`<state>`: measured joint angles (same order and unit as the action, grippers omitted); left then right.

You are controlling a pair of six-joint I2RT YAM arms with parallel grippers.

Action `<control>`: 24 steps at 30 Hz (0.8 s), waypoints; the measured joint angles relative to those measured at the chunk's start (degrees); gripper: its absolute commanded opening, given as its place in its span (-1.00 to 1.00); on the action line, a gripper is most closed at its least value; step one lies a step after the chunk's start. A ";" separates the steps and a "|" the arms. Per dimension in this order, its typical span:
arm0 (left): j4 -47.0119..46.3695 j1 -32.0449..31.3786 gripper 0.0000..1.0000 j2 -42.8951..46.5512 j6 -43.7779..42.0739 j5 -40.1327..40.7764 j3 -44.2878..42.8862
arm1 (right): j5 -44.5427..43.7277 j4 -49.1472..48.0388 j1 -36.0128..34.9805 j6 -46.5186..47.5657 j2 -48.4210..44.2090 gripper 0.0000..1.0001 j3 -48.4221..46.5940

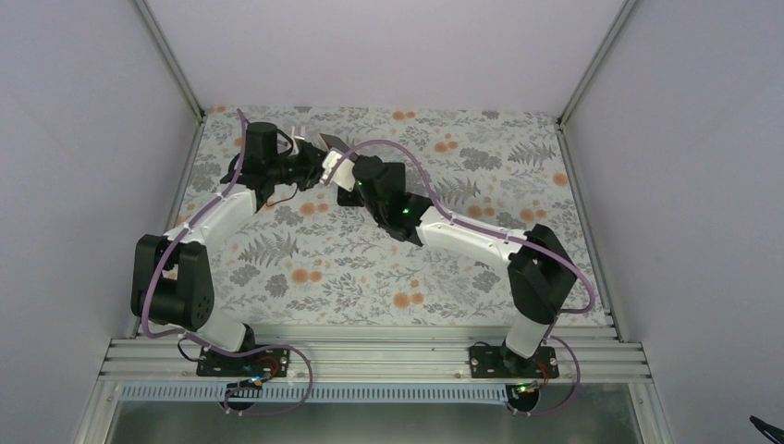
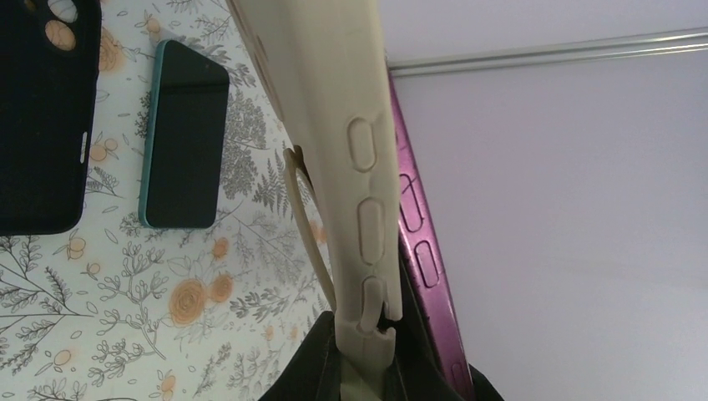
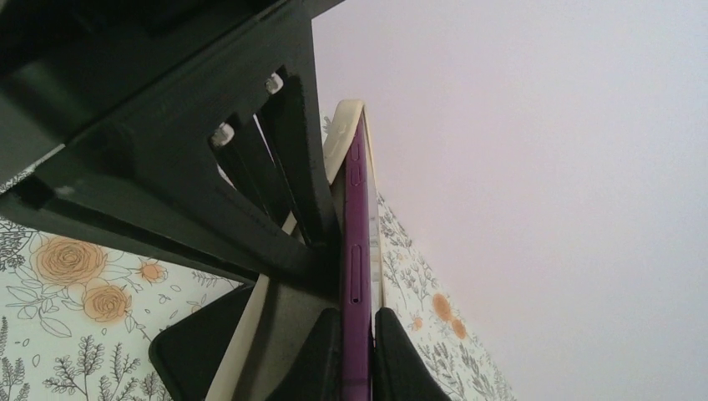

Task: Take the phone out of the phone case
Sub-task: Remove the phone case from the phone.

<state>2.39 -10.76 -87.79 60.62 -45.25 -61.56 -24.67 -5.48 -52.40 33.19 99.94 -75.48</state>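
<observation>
The cream phone case (image 2: 334, 125) stands on edge above the floral table, and my left gripper (image 2: 371, 351) is shut on its lower end. The purple phone (image 2: 417, 242) lies along the case's right side, its edge angled away from the case wall. In the right wrist view the phone (image 3: 355, 251) is pinched edge-on between the two black pads of my right gripper (image 3: 357, 351), with the cream case (image 3: 346, 125) behind it. From above, the left gripper (image 1: 314, 166) and right gripper (image 1: 344, 171) meet at the back of the table around the pale case (image 1: 338, 165).
A dark navy case (image 2: 37, 109) and a teal phone (image 2: 184, 134) lie flat on the floral mat (image 1: 370, 277) under the held case. Pale enclosure walls (image 1: 398, 46) close off the back and both sides. The left gripper's black body (image 3: 167, 150) crowds the right wrist view.
</observation>
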 measured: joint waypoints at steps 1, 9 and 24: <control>0.24 0.00 -0.95 0.00 -0.04 0.04 0.00 | 0.04 0.57 0.00 -0.02 0.00 -0.92 -0.24; 0.02 -0.09 -0.95 0.00 -0.31 0.33 0.00 | 2.56 4.44 1.07 -1.01 -0.02 -0.92 -2.51; -1.51 -0.90 -0.95 0.22 -1.55 0.83 0.81 | 11.54 11.72 4.96 -6.25 -1.51 -0.92 -5.35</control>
<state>0.89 -11.66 -87.57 59.07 -44.42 -60.75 -13.13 6.24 -47.44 26.94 98.43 -80.84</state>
